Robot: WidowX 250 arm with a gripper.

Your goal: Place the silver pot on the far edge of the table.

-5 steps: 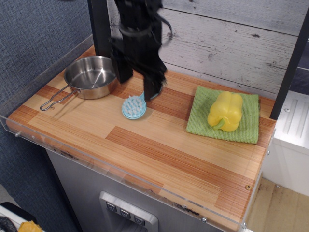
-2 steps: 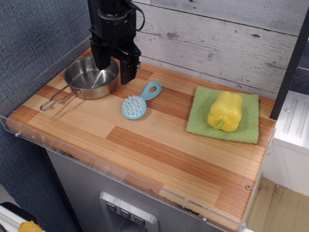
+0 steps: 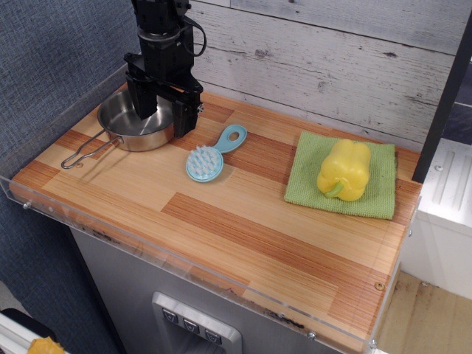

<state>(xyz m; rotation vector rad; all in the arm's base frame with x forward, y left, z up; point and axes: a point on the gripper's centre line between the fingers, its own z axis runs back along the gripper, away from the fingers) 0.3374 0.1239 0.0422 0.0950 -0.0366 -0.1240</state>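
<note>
The silver pot [image 3: 129, 129] stands at the far left of the striped wooden table [image 3: 243, 221], its wire loop handle [image 3: 82, 153] pointing to the front left. My black gripper [image 3: 164, 122] is open and hangs over the pot's right rim. One finger [image 3: 145, 103] reaches inside the pot and the other [image 3: 184, 118] is outside its right wall. I cannot tell if the fingers touch the rim.
A light-blue brush [image 3: 210, 156] lies just right of the pot. A yellow pepper [image 3: 344, 169] sits on a green cloth [image 3: 380, 192] at the right. A grey plank wall [image 3: 332, 66] rises behind the table and a clear acrylic rim [image 3: 66, 214] edges it.
My gripper has moved left from above the blue brush to the pot and come down over its right rim. The pot and brush have not moved.
</note>
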